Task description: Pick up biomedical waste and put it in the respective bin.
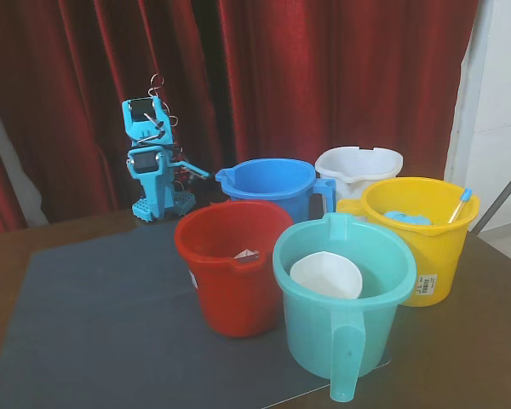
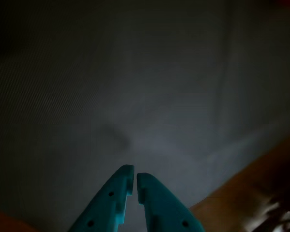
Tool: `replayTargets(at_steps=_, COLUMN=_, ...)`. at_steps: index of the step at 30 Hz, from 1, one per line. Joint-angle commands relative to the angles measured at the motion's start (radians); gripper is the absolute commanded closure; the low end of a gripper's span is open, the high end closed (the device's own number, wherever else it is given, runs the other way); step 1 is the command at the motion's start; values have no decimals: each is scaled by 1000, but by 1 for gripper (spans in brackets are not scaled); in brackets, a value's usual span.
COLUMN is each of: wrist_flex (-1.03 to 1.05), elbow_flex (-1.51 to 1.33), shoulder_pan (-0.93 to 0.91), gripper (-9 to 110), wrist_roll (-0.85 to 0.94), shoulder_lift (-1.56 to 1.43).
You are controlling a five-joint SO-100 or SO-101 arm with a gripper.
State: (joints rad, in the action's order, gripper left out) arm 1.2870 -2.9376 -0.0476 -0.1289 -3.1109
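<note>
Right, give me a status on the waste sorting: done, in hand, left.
Done: items lie in the yellow, red and teal buckets; the blue bucket shows no contents from this angle. In hand: nothing. The gripper is shut and empty over the dark mat, with the arm folded at the back. Left: no vial shows in either view, and nothing is seen left on the mat to sort.

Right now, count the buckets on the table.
5: blue bucket and white bucket at back, yellow bucket right, red bucket centre, teal bucket in front.
</note>
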Motion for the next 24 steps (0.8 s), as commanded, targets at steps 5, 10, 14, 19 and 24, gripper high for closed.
replayTargets(at_steps=5, wrist_flex=2, elbow_flex=6, shoulder_pan=-14, gripper=102, wrist_roll=-3, shoulder_lift=-3)
replayTargets(at_steps=10, wrist_flex=0, elbow_flex=6, shoulder_pan=-14, gripper=102, wrist_roll=9, shoulder_lift=-3)
replayTargets(at_steps=14, wrist_flex=0, elbow_flex=6, shoulder_pan=-14, gripper=102, wrist_roll=9, shoulder_lift=-3)
replayTargets(at_steps=19, wrist_flex=0, elbow_flex=6, shoulder_pan=-14, gripper=102, wrist_roll=9, shoulder_lift=-3)
replayTargets(at_steps=24, wrist_flex=0, elbow_flex=6, shoulder_pan=-14, gripper=102, wrist_roll=9, shoulder_lift=-3)
